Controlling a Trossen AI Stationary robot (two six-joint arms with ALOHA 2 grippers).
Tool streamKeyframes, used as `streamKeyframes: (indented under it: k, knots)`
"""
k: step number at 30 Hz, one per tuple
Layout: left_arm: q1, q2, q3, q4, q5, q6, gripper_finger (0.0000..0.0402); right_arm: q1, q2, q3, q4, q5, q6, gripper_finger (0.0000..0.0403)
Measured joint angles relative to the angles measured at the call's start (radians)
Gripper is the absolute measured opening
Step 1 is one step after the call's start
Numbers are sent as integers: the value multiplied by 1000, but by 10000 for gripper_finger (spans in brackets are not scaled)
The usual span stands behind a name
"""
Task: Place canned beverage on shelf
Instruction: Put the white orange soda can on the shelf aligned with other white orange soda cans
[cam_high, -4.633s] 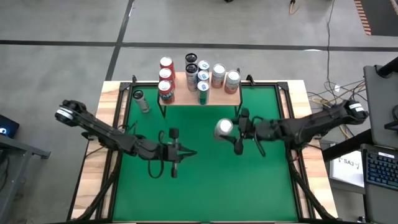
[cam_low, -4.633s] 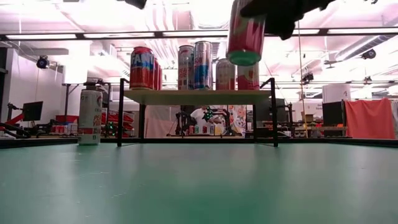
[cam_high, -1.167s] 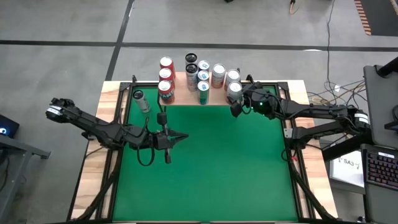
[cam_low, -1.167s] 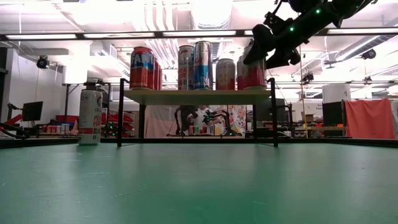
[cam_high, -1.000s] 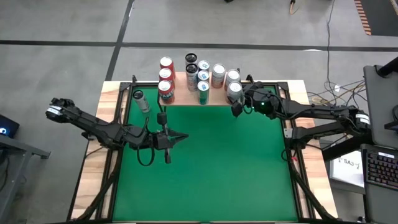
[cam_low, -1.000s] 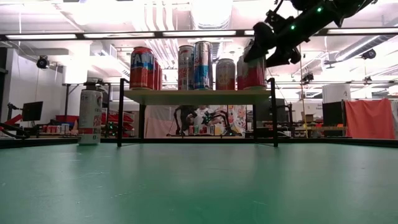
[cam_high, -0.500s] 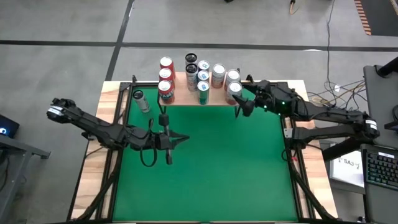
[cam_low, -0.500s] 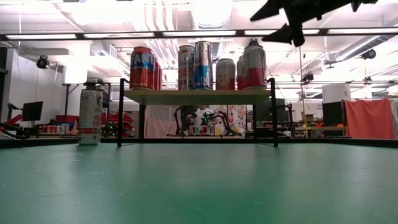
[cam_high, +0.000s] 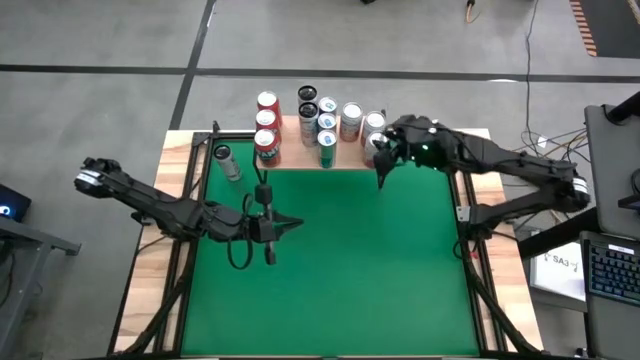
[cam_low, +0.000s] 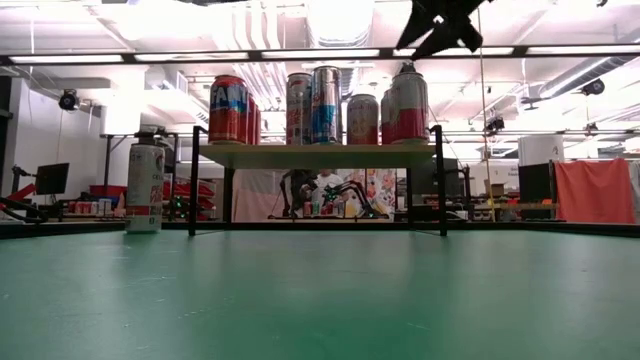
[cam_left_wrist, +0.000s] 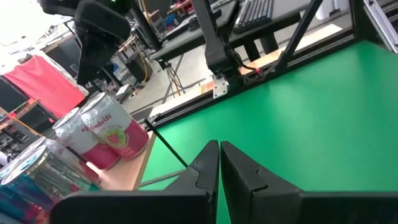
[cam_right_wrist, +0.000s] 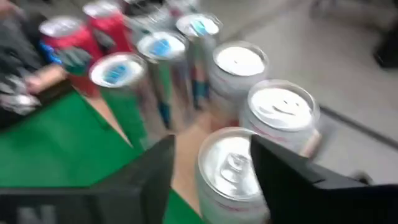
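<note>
At the table's far edge stands the shelf (cam_high: 300, 130), and the pink can (cam_high: 372, 143) sits upright on its right front corner, just in front of a matching can (cam_high: 374, 122). Above and slightly right of it hangs the right gripper (cam_high: 385, 160), lifted clear; in the right wrist view its two dark fingers (cam_right_wrist: 152, 171) stand apart on either side of the can's silver top (cam_right_wrist: 231, 165) without touching it, so the jaws are parted and hold nothing. From the low view the pink can (cam_low: 408, 103) rests on the wood at the right end of the row, and the right gripper (cam_low: 440, 25) is above it with a gap between them.

Red cans (cam_high: 266, 120) fill the shelf's left end and blue-and-silver cans (cam_high: 326, 125) the middle. One more can (cam_high: 224, 160) stands on the green mat left of the shelf.

Nearer the middle left of the mat, the left gripper (cam_high: 268, 232) hovers with fingers pressed together, empty, well apart from the shelf.
</note>
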Motion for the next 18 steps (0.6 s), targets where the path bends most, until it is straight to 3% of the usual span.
streamKeyframes:
  k: [8,18]
  knots:
    - [1,-27,0,-44,0,35,0,1,226,325,-342,26,46,22]
    - [1,-34,0,-190,-129,41,0,-3,400,563,-575,100,157,9]
